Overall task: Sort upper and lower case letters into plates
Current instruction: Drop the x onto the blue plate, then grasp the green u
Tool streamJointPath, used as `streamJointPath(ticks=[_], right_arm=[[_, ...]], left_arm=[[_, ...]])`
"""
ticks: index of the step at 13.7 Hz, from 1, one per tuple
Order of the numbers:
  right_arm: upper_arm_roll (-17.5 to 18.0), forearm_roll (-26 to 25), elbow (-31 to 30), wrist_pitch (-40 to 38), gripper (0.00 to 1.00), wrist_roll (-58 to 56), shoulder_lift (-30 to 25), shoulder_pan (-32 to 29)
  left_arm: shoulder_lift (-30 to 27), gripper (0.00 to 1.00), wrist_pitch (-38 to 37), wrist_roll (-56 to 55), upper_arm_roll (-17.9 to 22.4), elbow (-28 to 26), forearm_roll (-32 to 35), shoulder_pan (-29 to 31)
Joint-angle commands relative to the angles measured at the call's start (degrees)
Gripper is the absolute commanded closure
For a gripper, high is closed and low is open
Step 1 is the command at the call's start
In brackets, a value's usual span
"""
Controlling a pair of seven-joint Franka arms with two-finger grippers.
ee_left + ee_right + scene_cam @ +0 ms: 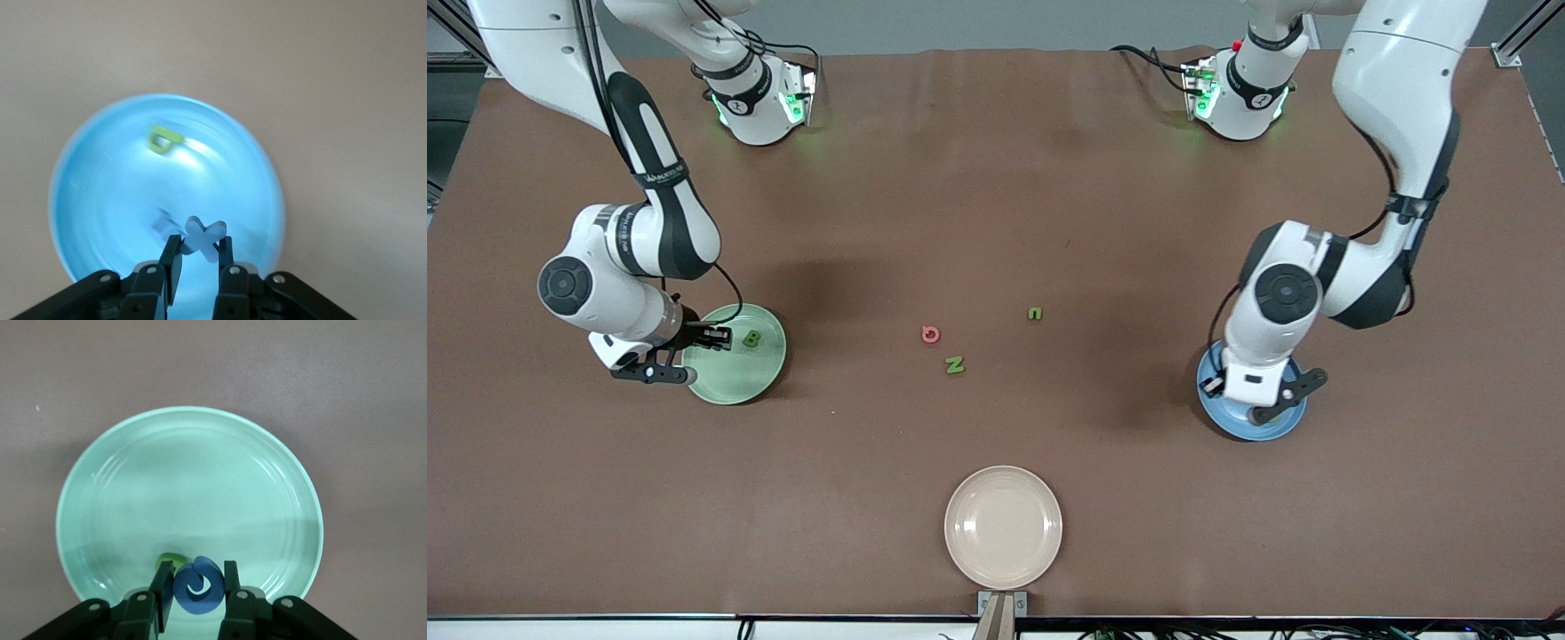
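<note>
The round pale green plastic plate [734,373] sits at the middle left of the front view, toward the right arm's end of the table, with a small green letter B [752,338] lying in it near its upper rim. The right gripper [193,590] hangs over this plate, its fingers pinching a curled blue letter [197,587]. The round blue plastic plate [1245,425] lies at the middle right of the front view, toward the left arm's end, mostly covered by the arm above it. The left gripper [198,257] is over it, pinching a pale blue letter x [203,238]; a small yellow-green letter [163,140] lies blurred in that plate.

Between the two plates the brown table [996,196] is wide open, holding only a pink letter G [930,334], a green letter N [955,364] just below it and a small green letter n [1034,313]. A cream-beige round plate [1003,527] sits at the lower centre, near the table's edge. Both plates lie well in from the table's side edges
</note>
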Motion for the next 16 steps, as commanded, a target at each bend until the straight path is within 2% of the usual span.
streamJointPath(ticks=[1,2,3,5,8,10,11,12,13,14,16], right_arm=[[1.1,0.0,-3.0,3.6,1.00,-0.8,-1.5,-1.5],[1.1,0.0,-3.3,4.3,1.00,-0.9,-1.3,-1.5],[1.1,0.0,-3.6,4.8,1.00,-0.9,-1.0,-1.8],[1.1,0.0,-4.4,6.6,1.00,-1.3,-0.4,-2.4],[1.1,0.0,-5.6,9.3,1.00,-1.6,0.6,-3.1],[1.1,0.0,-6.0,10.4,0.99,-1.7,1.1,-3.3],[1.1,0.0,-6.1,10.8,0.98,-1.8,1.4,-3.9],[1.1,0.0,-6.0,10.8,0.87,-2.2,1.6,-4.0],[1.1,0.0,-5.9,10.6,0.48,-2.2,1.6,-4.0],[1.2,0.0,-5.9,10.6,0.00,-2.1,1.5,-3.9],[1.3,0.1,-5.1,10.0,0.00,-1.3,1.0,-3.3]], left_arm=[[-1.6,0.65,6.9,1.5,-0.6,-6.3,2.4,3.5],[-0.9,0.07,7.2,0.8,-0.6,-5.9,2.4,4.1],[-1.1,0.00,7.2,0.7,-0.6,-5.8,2.4,4.2],[-3.1,0.00,6.4,0.2,-1.5,-5.8,2.4,4.0],[-3.8,0.00,0.2,-5.3,-9.7,-4.2,1.8,3.8],[-1.6,0.00,-0.6,-14.1,-14.9,-2.6,1.7,1.6],[0.4,0.00,-0.6,-19.5,-16.1,-0.9,1.7,-0.5],[2.3,0.00,-0.6,-24.1,-16.3,0.9,1.7,-3.6],[5.5,0.00,-0.8,-28.6,-16.1,3.6,1.6,-7.2],[8.1,0.01,-0.9,-31.7,-16.0,5.8,1.7,-9.7],[11.7,0.03,-1.4,-34.9,-15.9,8.8,1.9,-14.2]])
